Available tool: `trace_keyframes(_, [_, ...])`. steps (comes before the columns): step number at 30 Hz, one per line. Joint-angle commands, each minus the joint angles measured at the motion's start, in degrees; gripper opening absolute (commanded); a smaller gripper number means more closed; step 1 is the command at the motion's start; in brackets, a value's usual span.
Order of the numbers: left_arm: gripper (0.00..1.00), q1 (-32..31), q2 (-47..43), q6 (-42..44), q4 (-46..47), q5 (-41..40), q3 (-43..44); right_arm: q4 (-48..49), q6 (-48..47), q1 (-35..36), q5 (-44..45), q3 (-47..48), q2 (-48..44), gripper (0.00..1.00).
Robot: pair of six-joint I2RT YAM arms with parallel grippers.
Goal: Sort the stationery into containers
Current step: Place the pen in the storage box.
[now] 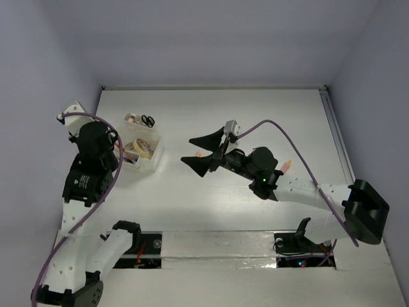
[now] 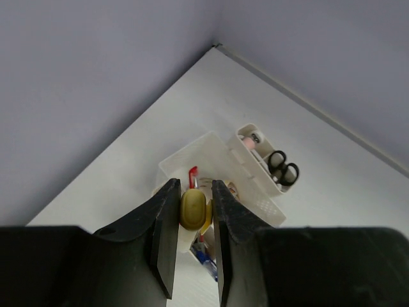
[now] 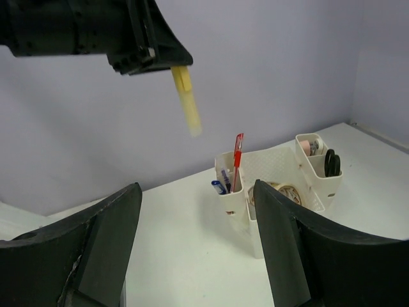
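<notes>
Nearly upright, slim pale-yellow marker (image 3: 186,105) clamped in left jaws, right jaws wide apart

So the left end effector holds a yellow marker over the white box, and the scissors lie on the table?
The scissors stand in a compartment of the white box, as the left wrist view shows. The left end effector does hold the yellow marker over it.
</notes>
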Motion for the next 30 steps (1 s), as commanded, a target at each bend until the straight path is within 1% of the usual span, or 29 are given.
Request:
trace_keyframes(1, [0.00,4.90,1.88,1.24,4.12,-2.31,-2.18,1.24,-1.08,-0.28,1.42,-0.65,-3.73,0.76])
trace_keyframes(2, [0.00,6.32,2.23,1.41,4.74,0.14,-2.53,0.97,-1.08,-0.28,1.51,-1.08,-4.17,0.76])
trace_keyframes(5, [0.00,10.62,3.99,2.20,7.20,3.58,-2.62,0.71,-0.56,-0.28,0.90,-1.09,-4.96,0.76])
trace_keyframes(9, [0.00,13.53,6.10,3.70,10.54,4.82,-3.41,0.62,-0.38,-0.28,0.63,-1.26,-4.96,0.76])
trace_keyframes(12, [0.00,15.47,6.98,4.58,15.01,7.01,-5.16,0.62,-0.29,-0.28,0.46,-1.35,-5.40,0.76])
trace_keyframes(23, [0.00,17.58,10.32,3.00,21.09,13.07,-12.01,0.18,-1.08,-0.28,1.16,-1.79,-5.84,0.76])
trace_keyframes(30, [0.00,18.11,11.20,2.30,22.94,13.78,-15.62,-0.96,-2.22,-0.28,2.66,-2.14,-7.69,0.77])
